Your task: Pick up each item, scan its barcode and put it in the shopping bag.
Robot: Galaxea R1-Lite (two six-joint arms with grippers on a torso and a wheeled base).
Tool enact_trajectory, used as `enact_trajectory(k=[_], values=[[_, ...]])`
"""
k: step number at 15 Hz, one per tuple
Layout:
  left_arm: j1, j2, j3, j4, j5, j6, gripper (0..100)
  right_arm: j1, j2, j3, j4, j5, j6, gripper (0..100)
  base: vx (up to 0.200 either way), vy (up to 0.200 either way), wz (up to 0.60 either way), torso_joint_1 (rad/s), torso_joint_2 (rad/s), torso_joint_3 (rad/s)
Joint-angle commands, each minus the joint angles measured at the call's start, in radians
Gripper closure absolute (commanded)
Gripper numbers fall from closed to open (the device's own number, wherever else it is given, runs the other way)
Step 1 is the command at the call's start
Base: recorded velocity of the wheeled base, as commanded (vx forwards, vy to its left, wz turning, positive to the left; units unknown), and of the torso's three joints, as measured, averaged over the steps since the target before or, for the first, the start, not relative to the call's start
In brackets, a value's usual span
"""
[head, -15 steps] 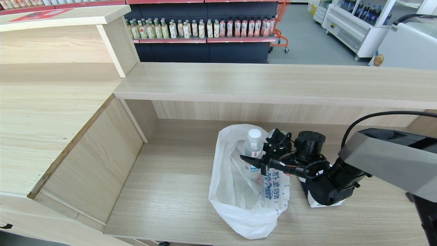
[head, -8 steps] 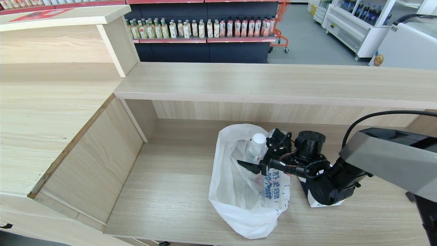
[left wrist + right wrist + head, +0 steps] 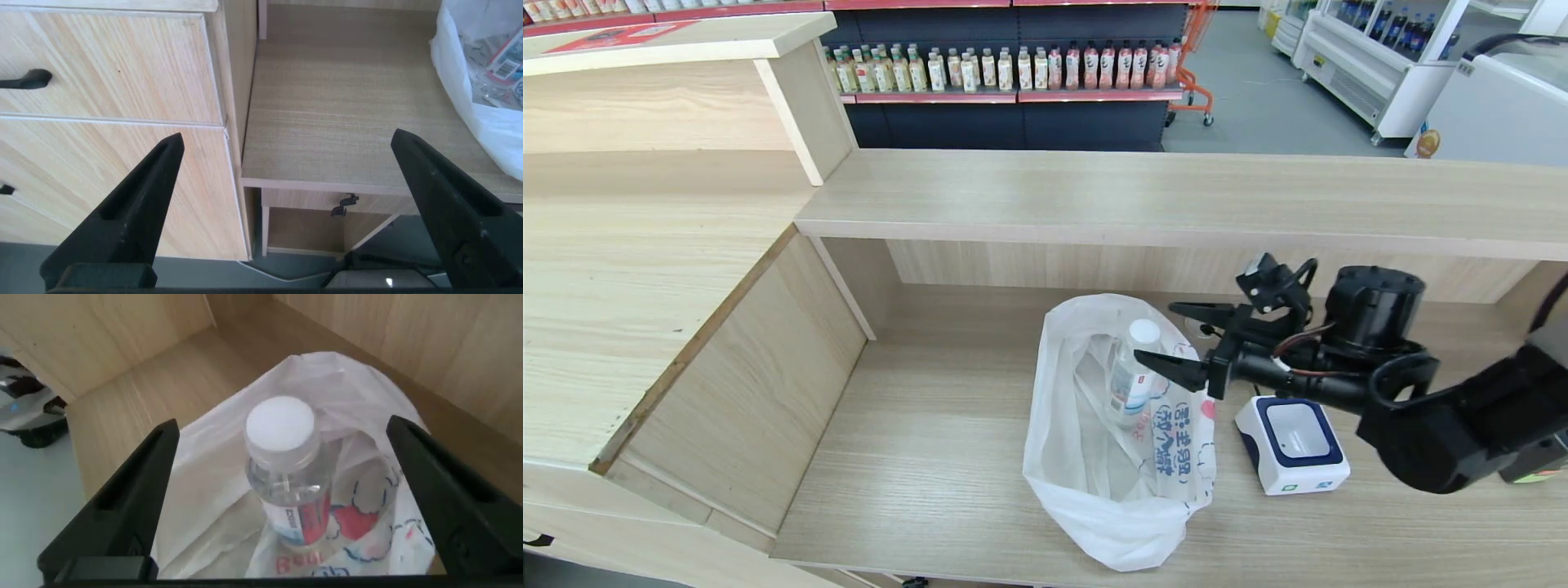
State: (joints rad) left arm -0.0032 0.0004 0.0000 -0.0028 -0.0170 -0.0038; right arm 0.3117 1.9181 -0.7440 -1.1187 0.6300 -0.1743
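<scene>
Inside the shopping bag (image 3: 1078,482) leans a bottle (image 3: 1131,382), right claw (image 3: 1156,331) spread.

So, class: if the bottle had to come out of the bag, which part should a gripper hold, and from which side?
Probably the neck just under the white cap, coming from above: the bottle stands nearly upright, cap up, and the bag wraps its sides.
</scene>
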Motion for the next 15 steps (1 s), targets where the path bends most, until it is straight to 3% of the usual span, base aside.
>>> enact_trajectory(k=[1,2,3,4,5,9,15], values=[[0.000,0.001,0.000,0.000,0.000,-0.001,0,-0.098,-0.274,0.104,0.120,-0.075,0.044,0,0.000,0.000,0.00,0.000,0.00,0.000],[0.000,0.001,0.000,0.000,0.000,-0.001,0,-0.164,-0.367,0.132,0.234,-0.115,0.045,0,0.000,0.000,0.00,0.000,0.00,0.000],[0.000,0.001,0.000,0.000,0.000,-0.001,0,-0.169,-0.373,0.134,0.241,-0.116,0.045,0,0.000,0.000,0.00,0.000,0.00,0.000],[0.000,0.001,0.000,0.000,0.000,-0.001,0,-0.299,-0.504,0.157,0.444,-0.133,0.039,0,0.000,0.000,0.00,0.000,0.00,0.000],[0.000,0.001,0.000,0.000,0.000,-0.001,0,-0.370,-0.539,0.180,0.501,-0.145,0.036,0,0.000,0.000,0.00,0.000,0.00,0.000],[0.000,0.001,0.000,0.000,0.000,-0.001,0,-0.560,-0.587,0.293,0.510,-0.174,0.041,0,0.000,0.000,0.00,0.000,0.00,0.000],[0.000,0.001,0.000,0.000,0.000,-0.007,0,-0.606,-0.565,0.318,0.511,-0.173,0.044,0,0.000,0.000,0.00,0.000,0.00,0.000]])
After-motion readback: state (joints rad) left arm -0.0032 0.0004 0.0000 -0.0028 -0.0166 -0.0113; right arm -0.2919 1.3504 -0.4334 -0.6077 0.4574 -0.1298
